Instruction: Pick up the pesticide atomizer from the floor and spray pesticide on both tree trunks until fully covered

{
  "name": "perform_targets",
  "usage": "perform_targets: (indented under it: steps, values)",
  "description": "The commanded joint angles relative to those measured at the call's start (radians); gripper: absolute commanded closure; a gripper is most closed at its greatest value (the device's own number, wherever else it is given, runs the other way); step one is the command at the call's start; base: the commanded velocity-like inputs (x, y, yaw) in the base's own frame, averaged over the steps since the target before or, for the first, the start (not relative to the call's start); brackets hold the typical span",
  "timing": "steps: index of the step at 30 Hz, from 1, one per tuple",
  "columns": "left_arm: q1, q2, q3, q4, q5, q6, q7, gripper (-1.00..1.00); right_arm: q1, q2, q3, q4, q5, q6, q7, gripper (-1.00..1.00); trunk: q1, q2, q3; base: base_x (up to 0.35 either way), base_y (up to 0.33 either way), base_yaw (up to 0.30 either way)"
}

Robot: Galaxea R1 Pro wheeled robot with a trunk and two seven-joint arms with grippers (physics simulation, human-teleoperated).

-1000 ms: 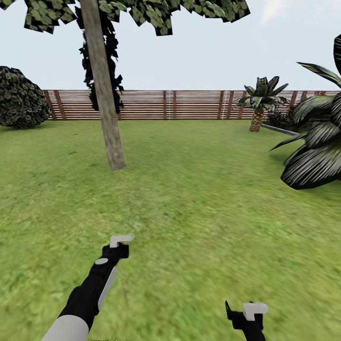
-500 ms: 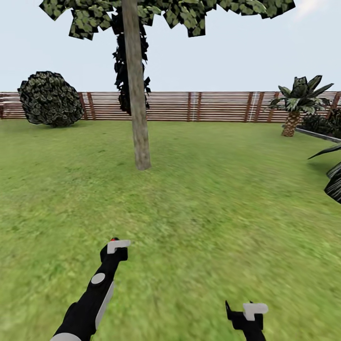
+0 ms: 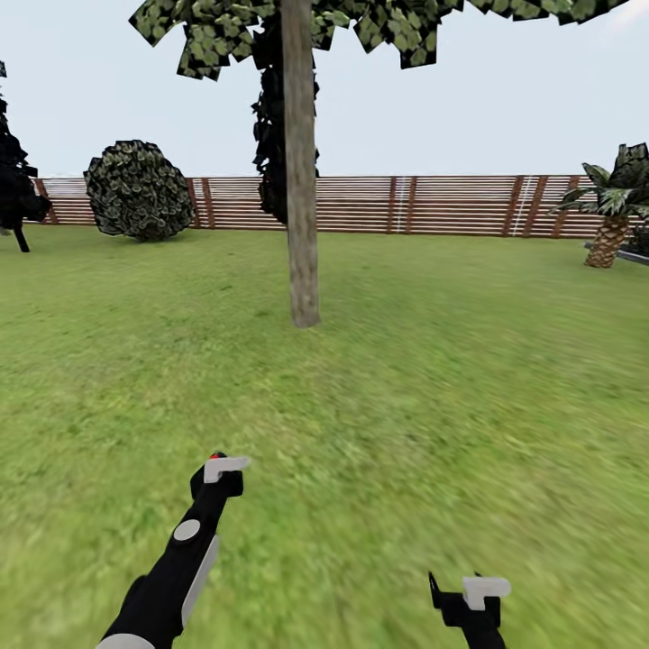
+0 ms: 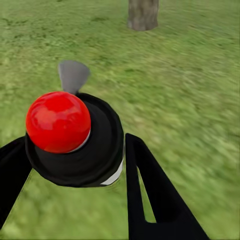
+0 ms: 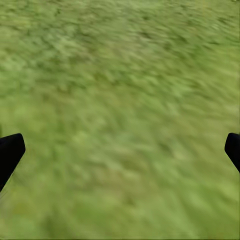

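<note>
My left gripper is shut on the pesticide atomizer, a black body with a red ball top and a grey nozzle; the black fingers sit on either side of it. A red speck of the atomizer shows above that gripper in the head view. One tree stands ahead on the lawn, its pale mottled tree trunk upright; the trunk's base lies ahead of the atomizer. My right gripper hangs low over grass, open and empty, fingertips wide apart.
A brown slat fence runs across the back. A round bush and a black conifer stand at far left, another dark conifer behind the trunk, a short palm at far right. Open grass lies between me and the tree.
The camera has turned left: the tree, bush and palm slid right in the picture and the big-leaf plant left it. The left arm drew in slightly, showing the red top.
</note>
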Motion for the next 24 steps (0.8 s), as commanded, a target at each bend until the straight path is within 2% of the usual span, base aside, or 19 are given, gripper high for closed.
perform_targets:
  steps: [1, 24]
  values:
    - [0.0, 0.0, 0.0, 0.0, 0.0, 0.0, 0.0, 1.0, 0.0, -0.001, 0.0, 0.0, 0.0, -0.001, 0.0, -1.0, 0.0, 0.0, 0.0, 0.24, 0.227, 0.009]
    - [0.0, 0.0, 0.001, 0.0, -0.002, 0.0, 0.0, 1.0, 0.0, -0.004, 0.001, 0.0, 0.0, -0.002, -0.001, -1.0, 0.0, 0.0, 0.0, 0.255, 0.211, 0.001]
